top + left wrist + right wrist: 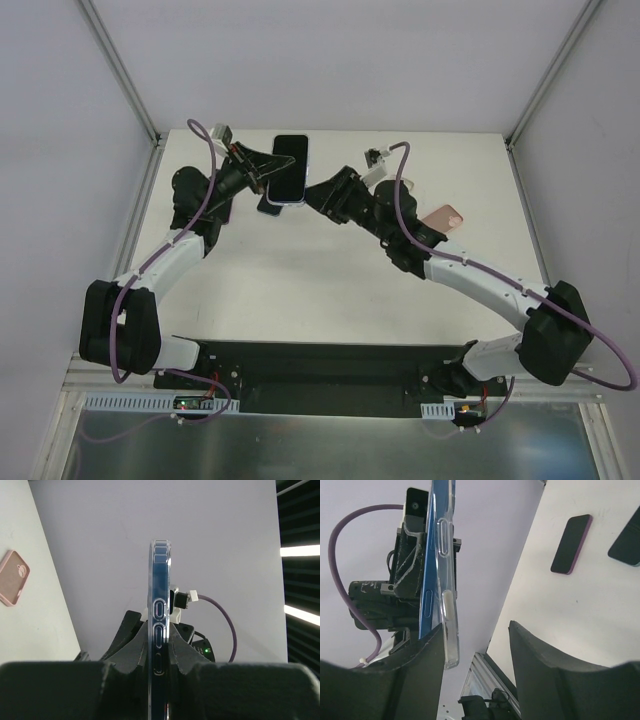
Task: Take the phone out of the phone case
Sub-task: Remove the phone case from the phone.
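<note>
Above the table (330,270), the left gripper (159,647) clamps the phone (157,595) edge-on between its fingers. The right gripper (476,635) stands open, one finger against the clear phone case (448,580), whose edge seems lifted off the phone. A pink case (12,577) lies well off to the right gripper's side.

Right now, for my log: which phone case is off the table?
The clear case on the blue phone, clamped aloft in the left gripper; the pink case lies on the table.

Clear glossy plastic phone case (449,580)
</note>
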